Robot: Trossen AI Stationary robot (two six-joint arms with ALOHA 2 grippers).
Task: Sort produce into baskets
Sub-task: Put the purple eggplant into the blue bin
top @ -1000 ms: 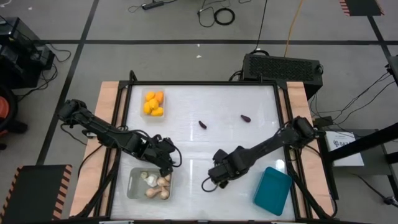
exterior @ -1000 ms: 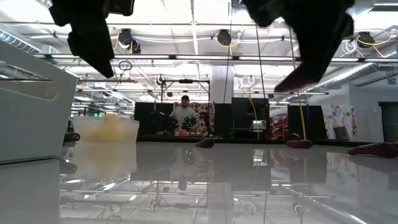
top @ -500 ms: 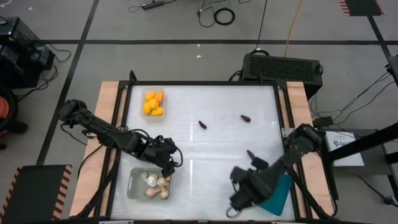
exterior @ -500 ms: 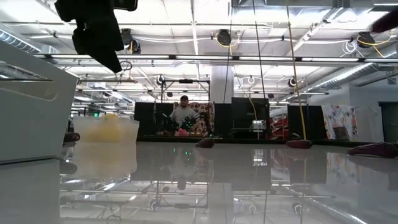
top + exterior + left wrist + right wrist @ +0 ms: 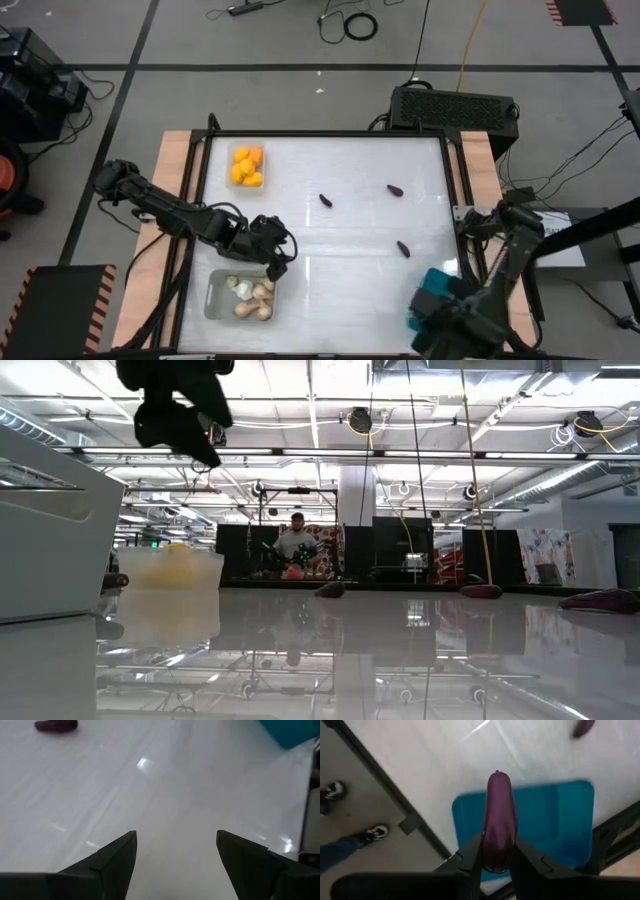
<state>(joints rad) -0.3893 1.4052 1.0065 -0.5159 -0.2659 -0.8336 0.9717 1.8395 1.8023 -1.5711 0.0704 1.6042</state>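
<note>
While the right gripper [image 5: 496, 862] holds its jaws narrowed on the long eggplant [image 5: 497, 822] above the teal basket [image 5: 565, 815], the glossy skin looks slippery and the flesh softish, so I judge a firm mid-body hold safest. Across the bench [image 5: 340, 230] from that basket, the left gripper [image 5: 175, 852] hovers with empty jaws spread wide just beside the greyish basket [image 5: 215, 298] of pale bulbs [image 5: 252, 298]. Three tiny eggplants [image 5: 403, 248] lie loose beyond the teal basket.

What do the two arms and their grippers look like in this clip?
Both arms are dark, nearly black, built of jointed segments. The left gripper has two flat, wedge-shaped black fingers. The right gripper has matching dark angular fingers. No coloured markings show on either.
</note>
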